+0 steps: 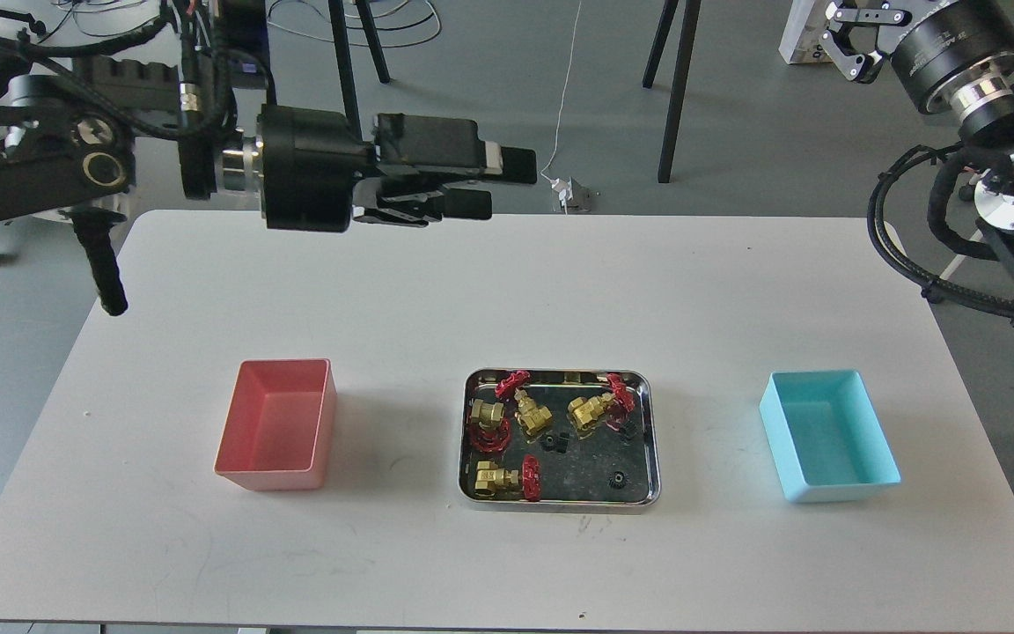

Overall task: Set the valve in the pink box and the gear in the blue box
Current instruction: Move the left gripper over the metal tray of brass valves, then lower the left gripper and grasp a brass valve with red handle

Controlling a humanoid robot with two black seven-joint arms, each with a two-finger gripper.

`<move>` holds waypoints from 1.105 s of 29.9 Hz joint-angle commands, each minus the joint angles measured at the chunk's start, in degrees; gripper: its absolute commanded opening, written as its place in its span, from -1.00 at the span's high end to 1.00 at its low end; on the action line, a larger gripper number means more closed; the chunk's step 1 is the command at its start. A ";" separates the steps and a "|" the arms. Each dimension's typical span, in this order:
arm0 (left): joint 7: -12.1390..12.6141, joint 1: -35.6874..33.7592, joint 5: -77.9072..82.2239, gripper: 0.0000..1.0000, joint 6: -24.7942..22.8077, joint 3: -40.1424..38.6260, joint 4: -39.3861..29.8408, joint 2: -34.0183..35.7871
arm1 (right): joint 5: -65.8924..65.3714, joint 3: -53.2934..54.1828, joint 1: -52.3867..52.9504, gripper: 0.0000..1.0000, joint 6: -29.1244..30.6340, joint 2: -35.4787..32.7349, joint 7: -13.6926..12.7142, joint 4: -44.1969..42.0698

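Note:
Four brass valves with red handwheels lie in a shiny steel tray at mid-table; the front one is near the tray's front left corner. Tiny black gears lie among them, one at the front right and a pair in the middle. The pink box stands empty to the left of the tray, the blue box empty to the right. My left gripper is open and empty, pointing right, high above the table's far edge. My right gripper is open at the top right, off the table.
Black stand legs, cables and a white plug are on the floor beyond the table's far edge. The left arm's body hangs over the far left of the table.

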 commanded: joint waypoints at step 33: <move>-0.01 20.40 13.49 -0.97 41.58 33.34 28.28 -31.04 | 3.15 -0.37 5.59 -1.00 -6.00 3.25 -2.98 -1.27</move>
